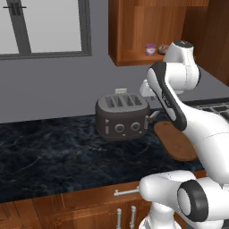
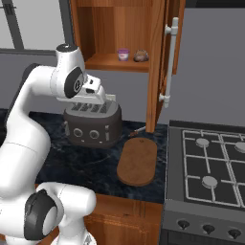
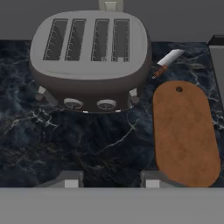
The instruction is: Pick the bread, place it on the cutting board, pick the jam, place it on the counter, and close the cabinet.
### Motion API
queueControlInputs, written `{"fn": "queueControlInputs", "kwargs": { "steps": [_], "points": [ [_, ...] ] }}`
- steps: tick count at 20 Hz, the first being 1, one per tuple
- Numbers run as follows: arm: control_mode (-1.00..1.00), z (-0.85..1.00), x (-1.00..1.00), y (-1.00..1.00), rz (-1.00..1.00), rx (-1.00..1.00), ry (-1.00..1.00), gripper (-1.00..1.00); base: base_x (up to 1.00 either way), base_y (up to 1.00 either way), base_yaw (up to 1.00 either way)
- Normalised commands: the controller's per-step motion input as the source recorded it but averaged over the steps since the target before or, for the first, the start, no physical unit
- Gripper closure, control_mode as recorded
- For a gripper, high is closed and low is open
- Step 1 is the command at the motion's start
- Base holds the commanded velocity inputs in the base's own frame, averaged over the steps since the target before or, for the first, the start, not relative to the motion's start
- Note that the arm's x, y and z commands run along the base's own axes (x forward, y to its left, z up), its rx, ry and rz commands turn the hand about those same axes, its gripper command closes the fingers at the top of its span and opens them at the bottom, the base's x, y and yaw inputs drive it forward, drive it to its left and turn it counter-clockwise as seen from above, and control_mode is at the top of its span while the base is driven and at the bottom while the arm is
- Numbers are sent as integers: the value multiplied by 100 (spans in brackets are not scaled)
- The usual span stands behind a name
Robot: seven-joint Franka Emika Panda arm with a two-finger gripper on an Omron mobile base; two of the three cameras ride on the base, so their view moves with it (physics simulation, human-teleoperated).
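Note:
The cabinet [image 2: 160, 57] hangs open above the counter [image 2: 91, 167], its door swung out to the right. On its shelf stand the purple-pink jam [image 2: 124, 54] [image 1: 150, 49] and, beside it, the tan bread [image 2: 140, 56] [image 1: 163, 48]. Below, the oval cutting board [image 2: 138, 161] [image 3: 186, 131] [image 1: 176, 141] lies bare on the counter [image 3: 65, 144], to the right of a toaster. My gripper [image 3: 111, 180] hovers over the toaster and the counter, well below the shelf, open, with nothing between its fingertips [image 3: 72, 179].
A dark four-slot toaster [image 3: 92, 57] [image 2: 93, 125] sits left of the board, with a knife [image 3: 168, 61] behind the board's handle end. A gas stove [image 2: 210, 162] adjoins the counter on the right. The cabinet's bar handle [image 2: 168, 62] juts toward the stove.

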Motion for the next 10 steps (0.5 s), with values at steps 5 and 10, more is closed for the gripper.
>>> {"fn": "queueControlInputs", "kwargs": {
  "steps": [5, 10],
  "points": [
    [-100, 4, 0, 0, 0, 0, -4, -100, 0, 0, 0],
    [-100, 10, 0, 0, 0, 0, -11, -100, 0, 0, 0]
  ]
}}
